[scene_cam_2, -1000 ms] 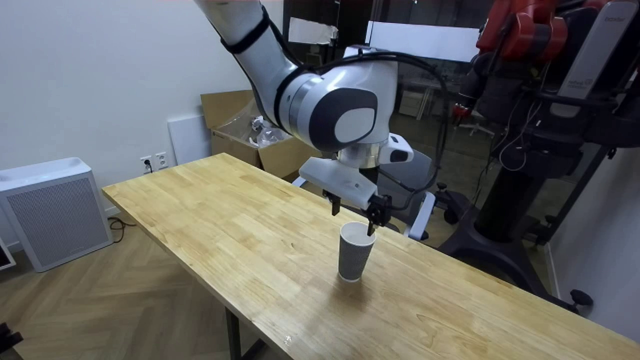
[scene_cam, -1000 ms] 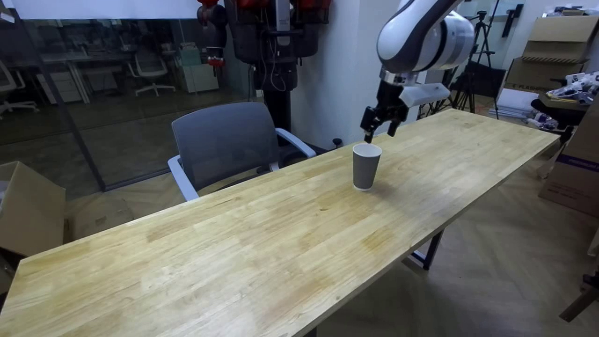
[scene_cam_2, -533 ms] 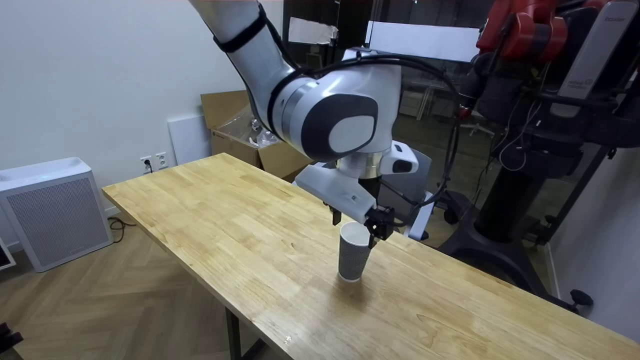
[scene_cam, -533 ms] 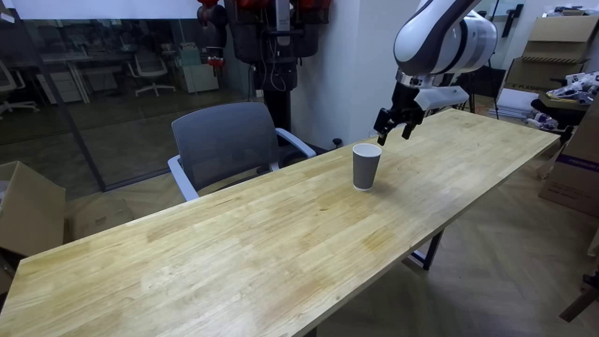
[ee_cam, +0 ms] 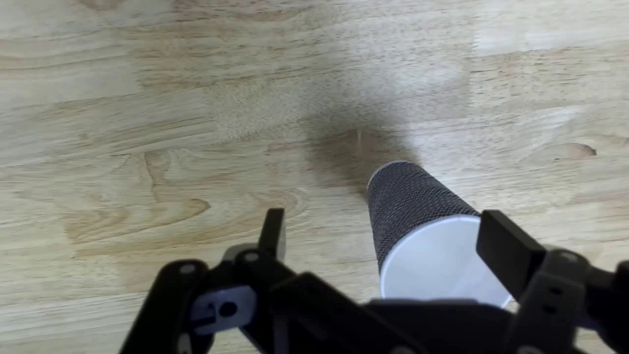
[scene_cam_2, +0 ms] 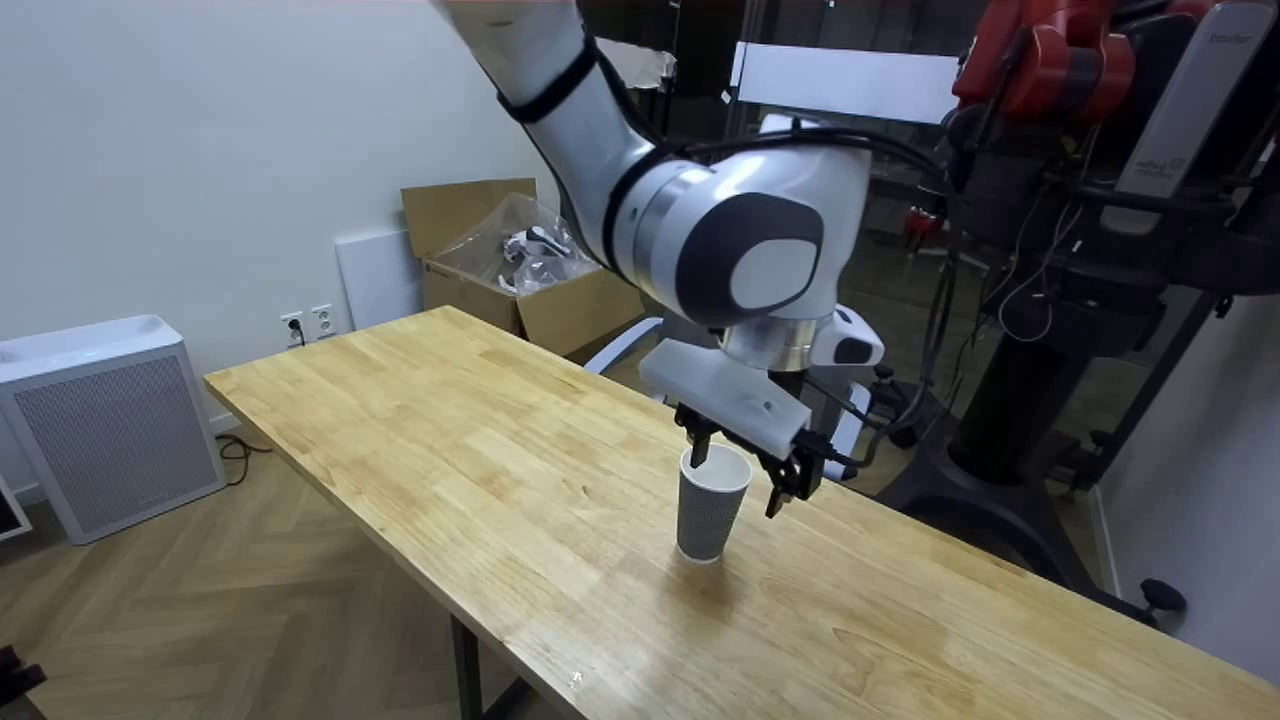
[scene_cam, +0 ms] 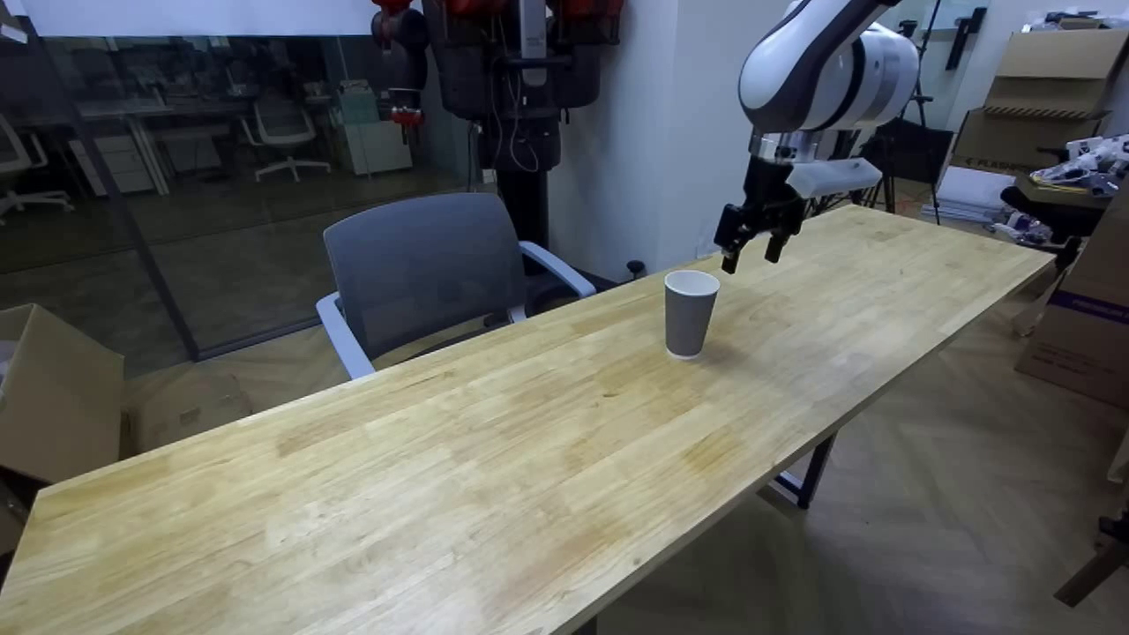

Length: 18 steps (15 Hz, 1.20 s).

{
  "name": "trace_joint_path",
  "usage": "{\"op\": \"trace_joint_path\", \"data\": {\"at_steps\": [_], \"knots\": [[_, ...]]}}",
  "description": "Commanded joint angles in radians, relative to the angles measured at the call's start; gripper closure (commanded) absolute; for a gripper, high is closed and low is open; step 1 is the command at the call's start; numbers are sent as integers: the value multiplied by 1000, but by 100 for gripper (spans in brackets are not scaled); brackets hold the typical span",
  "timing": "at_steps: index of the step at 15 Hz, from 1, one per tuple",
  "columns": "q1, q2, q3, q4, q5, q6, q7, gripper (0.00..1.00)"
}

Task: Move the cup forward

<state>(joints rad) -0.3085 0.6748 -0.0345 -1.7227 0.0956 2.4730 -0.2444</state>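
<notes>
The grey tapered cup with a pale rim stands upright on the wooden table in both exterior views. My gripper is open and empty, at about the height of the cup's rim or a little above it, and off to one side. In an exterior view one finger of the gripper overlaps the cup opening and the other is beyond the rim. In the wrist view the cup is off-centre between the jaws, towards the right finger, which covers part of its rim. Contact cannot be told.
The long wooden table has a grey office chair at its far side. A red and black robot stands behind. An open cardboard box and a white air purifier are beyond the table's far end.
The arm and gripper have shifted rightward in both exterior views. The gripper stays open. The cup has not moved.
</notes>
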Motion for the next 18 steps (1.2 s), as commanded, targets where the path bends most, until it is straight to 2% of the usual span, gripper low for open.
{"op": "trace_joint_path", "data": {"at_steps": [1,13,14,15,18], "knots": [[-16,110,3,194,4,-126,-22,0],[16,464,-1,760,-40,-474,-15,0],[18,489,-1,795,-41,-492,-15,25],[20,509,0,822,-44,-503,-18,25],[26,544,-2,876,-55,-511,-18,47]]}}
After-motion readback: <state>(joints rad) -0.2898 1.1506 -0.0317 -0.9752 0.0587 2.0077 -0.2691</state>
